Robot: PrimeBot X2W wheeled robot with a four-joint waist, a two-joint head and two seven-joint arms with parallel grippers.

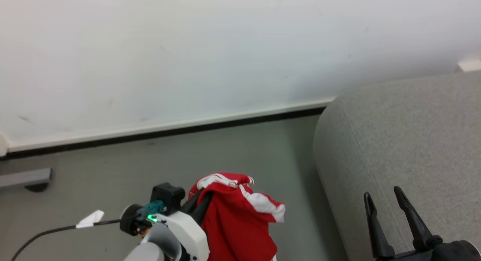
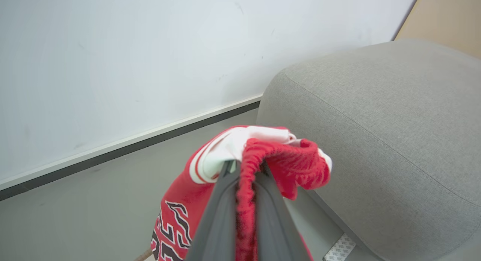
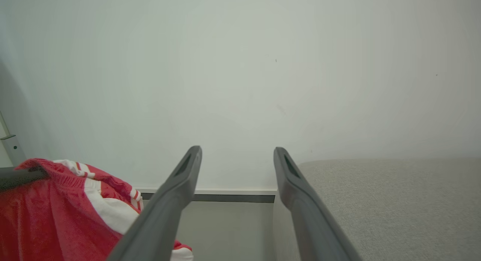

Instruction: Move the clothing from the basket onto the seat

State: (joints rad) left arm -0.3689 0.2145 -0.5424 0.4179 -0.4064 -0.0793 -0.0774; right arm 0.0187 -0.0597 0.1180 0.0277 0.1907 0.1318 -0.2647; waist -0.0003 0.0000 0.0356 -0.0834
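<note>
My left gripper (image 1: 204,197) is shut on the clothing (image 1: 236,219), a red garment with white trim that hangs from its fingers above the grey floor, left of the seat (image 1: 406,140). In the left wrist view the clothing (image 2: 285,163) bunches over the gripper (image 2: 246,167), with black-and-white letters low on its left. The seat (image 2: 375,114) rises just to the right. My right gripper (image 1: 385,197) stands open and empty over the seat's front edge; in the right wrist view this gripper (image 3: 237,154) shows its fingers wide apart, with the clothing (image 3: 56,208) at the lower left and the seat (image 3: 394,201) on the right. The basket is almost out of view.
A white wall (image 1: 188,58) with a dark baseboard (image 1: 169,131) runs behind the floor (image 1: 225,155). A grey bar (image 1: 24,177) juts in at the left edge. A black cable with a white tag (image 1: 90,219) trails from my left wrist.
</note>
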